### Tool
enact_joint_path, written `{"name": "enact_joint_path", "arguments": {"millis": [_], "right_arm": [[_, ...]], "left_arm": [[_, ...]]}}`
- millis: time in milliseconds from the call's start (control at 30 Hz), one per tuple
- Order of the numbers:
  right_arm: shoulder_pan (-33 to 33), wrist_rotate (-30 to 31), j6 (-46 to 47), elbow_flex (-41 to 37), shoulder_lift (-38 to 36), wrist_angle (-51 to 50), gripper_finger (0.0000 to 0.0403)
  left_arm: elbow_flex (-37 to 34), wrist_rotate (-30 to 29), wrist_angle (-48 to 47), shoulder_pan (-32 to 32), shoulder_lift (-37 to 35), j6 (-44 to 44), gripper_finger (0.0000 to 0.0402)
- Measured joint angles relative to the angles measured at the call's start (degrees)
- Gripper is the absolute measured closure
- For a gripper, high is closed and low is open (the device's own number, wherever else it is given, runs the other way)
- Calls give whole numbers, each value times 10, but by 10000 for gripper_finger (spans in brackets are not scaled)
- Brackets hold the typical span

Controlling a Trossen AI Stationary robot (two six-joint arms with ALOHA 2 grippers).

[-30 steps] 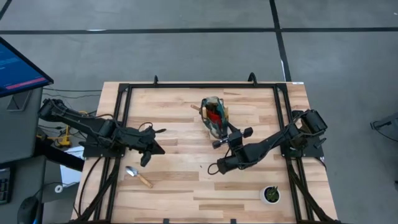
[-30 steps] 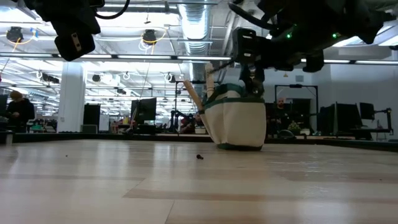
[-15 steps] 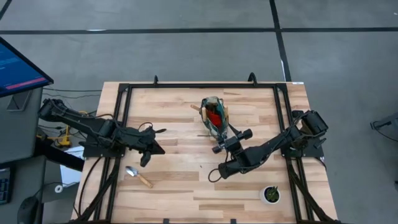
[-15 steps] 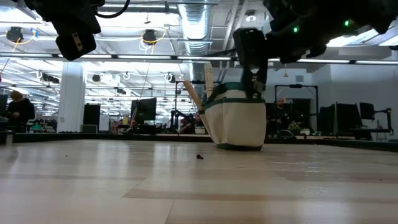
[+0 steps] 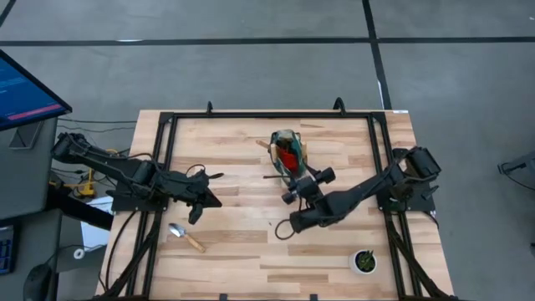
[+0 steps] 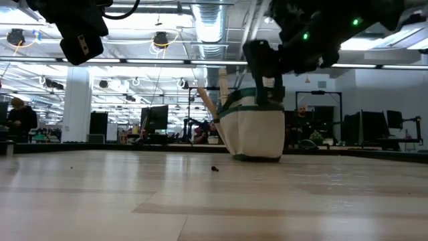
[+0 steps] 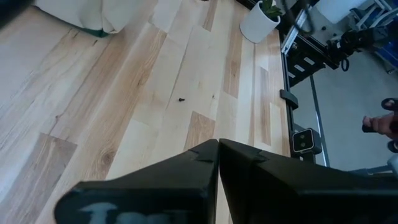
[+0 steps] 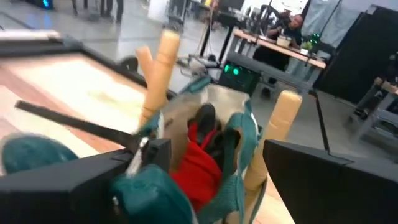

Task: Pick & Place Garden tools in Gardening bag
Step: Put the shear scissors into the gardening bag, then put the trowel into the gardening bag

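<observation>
From above, the gardening bag (image 5: 287,155) stands mid-table (image 5: 242,242), one trowel (image 5: 185,237) lying well apart near the left edge. The right pincer (image 5: 302,183) gapes empty just beside the bag; the left pincer (image 5: 203,199) is closed. At table height, wooden handles (image 6: 215,94) rise from the bag (image 6: 253,134).

My right wrist view is blurry. The metal ends of the tools sit down inside the gardening bag (image 8: 205,124), so I mostly see the wooden handles (image 8: 160,68) and a red thing (image 8: 198,168). In my left wrist view, the bag and the white pot (image 7: 258,22) are cut off at the edge.
</observation>
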Motion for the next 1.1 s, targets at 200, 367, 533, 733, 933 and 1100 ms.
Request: {"name": "enact_joint_path", "arguments": {"millis": [200,367,533,733,933,1100], "right_arm": [[-26,-58,-4,0,1,-19,154],[-25,-73,-21,-1,-8,-26,154],[-20,-76,-73,-1,-54,-25,154],[-21,-75,-99,-1,-112,-25,154],[-17,-75,-99,-1,-162,-20,154],[3,-107,-133,-1,-232,-19,154]], "left_arm": [[0,0,0,0,0,0,400],[0,0,0,0,0,5,400],[0,0,1,0,0,15,400],[0,0,3,0,0,15,401],[0,26,3,0,0,13,401],[0,107,-20,0,0,-38,401]]}}
